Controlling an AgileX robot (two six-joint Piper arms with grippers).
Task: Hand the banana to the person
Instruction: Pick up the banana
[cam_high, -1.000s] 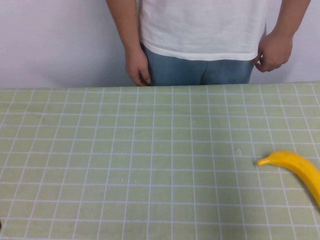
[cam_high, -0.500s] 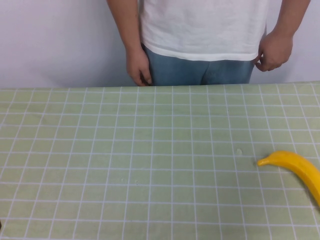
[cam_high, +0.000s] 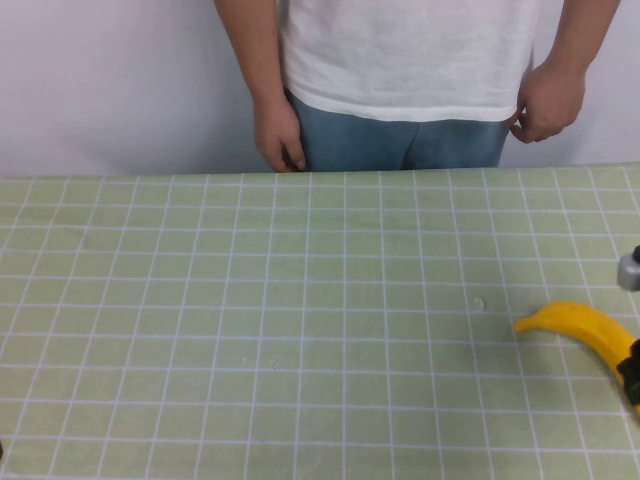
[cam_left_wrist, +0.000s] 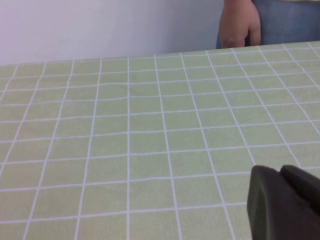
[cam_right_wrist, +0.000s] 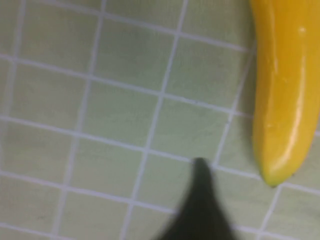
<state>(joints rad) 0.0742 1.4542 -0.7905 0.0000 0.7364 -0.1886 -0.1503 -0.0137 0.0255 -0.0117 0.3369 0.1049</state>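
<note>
The banana (cam_high: 585, 328) lies on the green checked table (cam_high: 300, 300) at the right, stem tip pointing left. It also shows in the right wrist view (cam_right_wrist: 282, 90). My right gripper (cam_high: 632, 372) has come in at the right edge, over the banana's right end; in the right wrist view it (cam_right_wrist: 200, 170) is a dark blurred shape beside the banana's tip, not touching it. My left gripper (cam_left_wrist: 282, 175) is shut and empty, low over bare table, out of the high view. The person (cam_high: 400, 60) stands behind the far edge, arms hanging; one hand (cam_left_wrist: 240, 25) shows in the left wrist view.
A grey part of my right arm (cam_high: 630, 270) shows at the right edge above the banana. The table's far edge (cam_high: 300, 174) runs in front of the person, with a white wall (cam_high: 120, 80) behind.
My right gripper has entered the high view at the right edge, next to the banana. The banana and the person have not moved.
</note>
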